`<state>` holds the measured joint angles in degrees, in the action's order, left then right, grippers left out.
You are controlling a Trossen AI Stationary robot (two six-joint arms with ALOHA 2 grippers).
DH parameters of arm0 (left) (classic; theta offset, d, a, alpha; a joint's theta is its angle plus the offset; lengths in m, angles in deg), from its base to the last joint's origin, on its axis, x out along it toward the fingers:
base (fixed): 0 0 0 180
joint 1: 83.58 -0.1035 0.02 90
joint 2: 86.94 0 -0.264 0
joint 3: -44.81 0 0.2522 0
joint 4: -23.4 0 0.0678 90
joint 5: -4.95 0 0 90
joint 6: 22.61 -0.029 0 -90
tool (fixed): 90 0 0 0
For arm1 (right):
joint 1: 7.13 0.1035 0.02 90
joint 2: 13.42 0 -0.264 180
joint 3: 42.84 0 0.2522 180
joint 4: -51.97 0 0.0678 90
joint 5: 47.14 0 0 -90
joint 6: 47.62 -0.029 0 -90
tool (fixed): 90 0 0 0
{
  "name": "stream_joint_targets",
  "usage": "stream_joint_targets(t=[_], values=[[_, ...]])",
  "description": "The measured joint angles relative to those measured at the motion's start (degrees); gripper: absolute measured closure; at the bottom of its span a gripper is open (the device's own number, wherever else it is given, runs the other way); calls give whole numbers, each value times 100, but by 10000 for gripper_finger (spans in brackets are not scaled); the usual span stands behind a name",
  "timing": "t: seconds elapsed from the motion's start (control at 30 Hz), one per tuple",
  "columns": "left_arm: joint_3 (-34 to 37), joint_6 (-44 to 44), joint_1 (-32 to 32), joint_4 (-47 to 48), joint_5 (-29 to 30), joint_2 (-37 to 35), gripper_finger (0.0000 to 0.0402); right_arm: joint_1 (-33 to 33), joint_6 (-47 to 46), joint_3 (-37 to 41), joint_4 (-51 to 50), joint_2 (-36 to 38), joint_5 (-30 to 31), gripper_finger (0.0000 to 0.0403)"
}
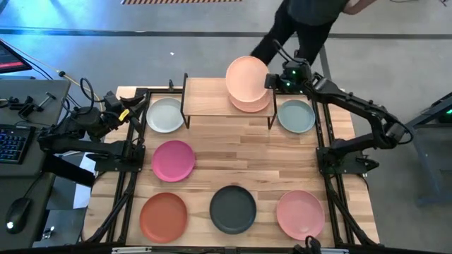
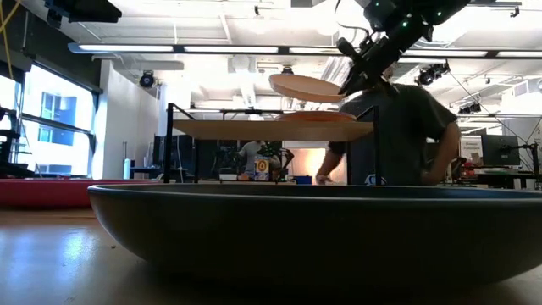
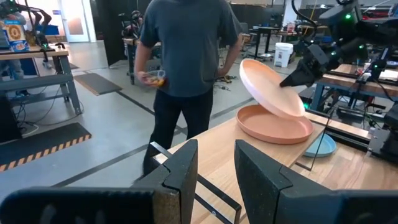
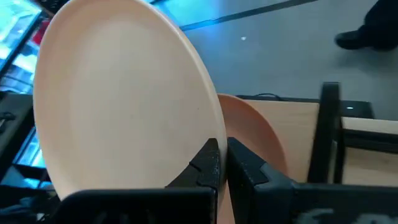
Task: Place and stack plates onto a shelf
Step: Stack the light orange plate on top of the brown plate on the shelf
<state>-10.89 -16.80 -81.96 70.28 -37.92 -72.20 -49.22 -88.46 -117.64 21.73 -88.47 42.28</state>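
Observation:
My right gripper point(image 1: 271, 80) is shut on a peach plate point(image 1: 246, 75) over the right end of the shelf point(image 1: 212, 104). A tan plate point(image 1: 252, 104) lies flat on the shelf top below it. On the table lie two grey-green plates point(image 1: 165, 115) point(image 1: 296, 116), a magenta plate point(image 1: 173, 160), a terracotta plate point(image 1: 164, 215), a charcoal plate point(image 1: 233, 209) and a pink plate point(image 1: 300, 213). My left gripper point(image 3: 216, 174) is open and waits near the table's far left corner, touching nothing. My right gripper pinches the peach plate by its rim point(image 4: 208, 134), on the side toward the table's right. One finger point(image 4: 208, 163) is on each face of the rim. The fingers come from the right, slanting down. The plate is tilted and lifted clear above the tan plate point(image 2: 318, 117).
The shelf's left half point(image 1: 205, 99) is bare wood. Its thin black legs point(image 1: 185, 106) stand beside the left grey-green plate. A person point(image 1: 300, 25) stands just beyond the table's far edge, behind the shelf. A keyboard point(image 1: 10, 141) and cables lie off the table's left side.

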Motion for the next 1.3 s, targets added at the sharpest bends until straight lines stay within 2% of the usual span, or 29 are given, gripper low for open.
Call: stream_joint_targets(t=[0.3,0.67,1.0,1.3], values=[[0,0,1,-2,0,0,306,-391,119,-97,-250,-80,-603,403],[0,0,0,-2,2,-1,306,-556,683,-930,-1328,-165,-568,403],[0,0,0,-2,20,-1,306,-397,746,-1058,-1742,-438,-594,403],[0,0,0,0,20,-1,306,-239,883,-1062,-1766,-621,-242,403]])
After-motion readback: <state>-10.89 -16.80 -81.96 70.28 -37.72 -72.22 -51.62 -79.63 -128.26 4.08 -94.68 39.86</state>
